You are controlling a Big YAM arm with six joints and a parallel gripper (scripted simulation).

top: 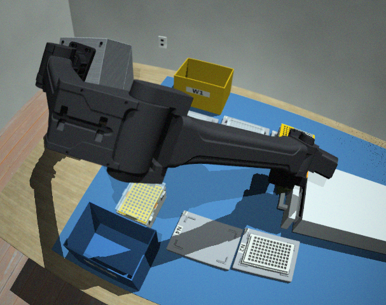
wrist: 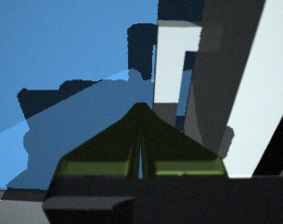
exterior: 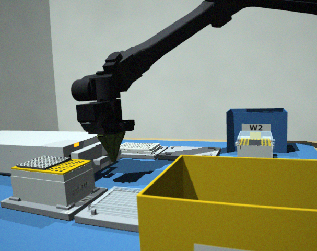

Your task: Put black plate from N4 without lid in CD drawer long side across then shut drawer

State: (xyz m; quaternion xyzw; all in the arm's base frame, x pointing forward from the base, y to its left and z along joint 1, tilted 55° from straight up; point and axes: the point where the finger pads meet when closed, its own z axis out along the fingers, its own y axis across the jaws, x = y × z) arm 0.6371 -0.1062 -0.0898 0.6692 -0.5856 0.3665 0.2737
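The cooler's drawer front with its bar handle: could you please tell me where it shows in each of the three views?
Top: right of centre, the drawer front under the wrist, at the cooler's left end.
Exterior: left of centre, behind the shut gripper, below the amber lamp.
Wrist: upper right, pale panel and grey bar past the gripper tips.
Shared landmark: the gripper's green fingers.
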